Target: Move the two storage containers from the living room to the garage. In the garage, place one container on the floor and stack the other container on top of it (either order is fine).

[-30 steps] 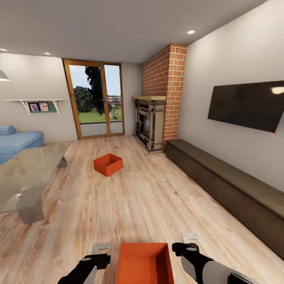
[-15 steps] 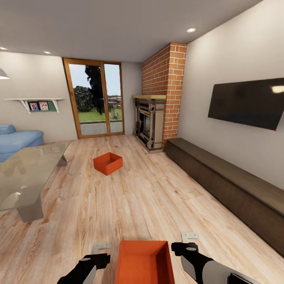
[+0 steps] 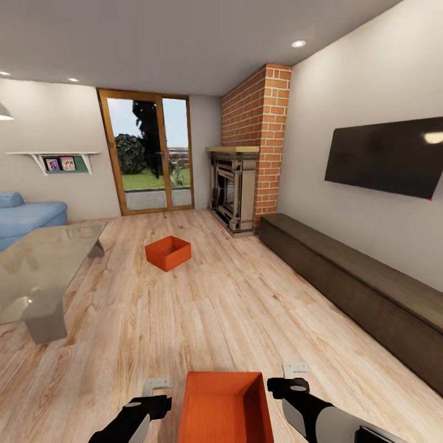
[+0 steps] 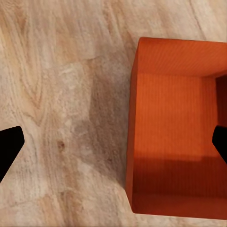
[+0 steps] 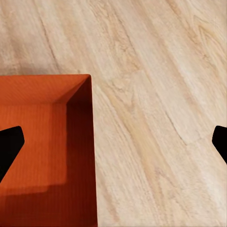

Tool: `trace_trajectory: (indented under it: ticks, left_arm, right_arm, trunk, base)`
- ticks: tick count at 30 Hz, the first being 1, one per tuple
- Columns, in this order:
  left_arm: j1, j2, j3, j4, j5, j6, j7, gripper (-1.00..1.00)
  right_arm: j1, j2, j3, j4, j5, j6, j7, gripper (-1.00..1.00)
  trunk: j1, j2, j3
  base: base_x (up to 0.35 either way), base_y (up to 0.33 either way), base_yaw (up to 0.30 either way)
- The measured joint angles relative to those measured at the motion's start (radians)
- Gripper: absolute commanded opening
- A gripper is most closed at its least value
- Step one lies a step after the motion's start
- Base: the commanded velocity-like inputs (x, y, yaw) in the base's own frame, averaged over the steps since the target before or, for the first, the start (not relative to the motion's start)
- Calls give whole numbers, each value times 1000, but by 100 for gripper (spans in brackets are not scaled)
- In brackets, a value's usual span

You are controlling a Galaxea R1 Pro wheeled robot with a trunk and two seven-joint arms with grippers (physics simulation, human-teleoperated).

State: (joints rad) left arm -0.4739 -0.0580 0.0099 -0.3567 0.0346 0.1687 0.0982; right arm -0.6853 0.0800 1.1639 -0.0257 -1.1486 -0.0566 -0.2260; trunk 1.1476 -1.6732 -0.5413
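One red-orange storage container [image 3: 225, 407] sits at the bottom middle of the head view, between my two arms, over the living room's wood-plank floor [image 3: 203, 320]. My left gripper [image 3: 157, 395] is open, and the container's [image 4: 175, 127] side wall lies between its fingertips [image 4: 9, 147]. My right gripper [image 3: 295, 378] is open too, straddling the opposite wall of the container [image 5: 47, 146]. The second storage container [image 3: 168, 253] rests on the planks farther off, in front of the glazed doors [image 3: 147, 157].
A low glass-topped table [image 3: 43, 271] stands at the left with the blue sofa [image 3: 27, 218] behind it. A long dark bench [image 3: 357, 289] runs along the right wall under a TV [image 3: 384, 157]. A brick fireplace [image 3: 243, 178] fills the far corner.
The whole head view has shifted a little, so the camera moved. The near container has shifted slightly up the view relative to both open grippers.
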Motion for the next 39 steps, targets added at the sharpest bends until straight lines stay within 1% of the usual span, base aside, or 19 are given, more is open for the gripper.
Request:
trace_trajectory:
  ticks: [8,39]
  left_arm:
    - [0,0,0,0,0,2,0,100]
    - [0,-1,-1,2,0,-1,0,100]
  right_arm:
    - [0,3,-2,1,-2,3,-7,100]
    - [0,1,-2,1,-2,0,-11,100]
  trunk:
    - [31,-56,-29]
    - [150,-273,-174]
  base:
    - [0,0,0]
    - [0,0,0]
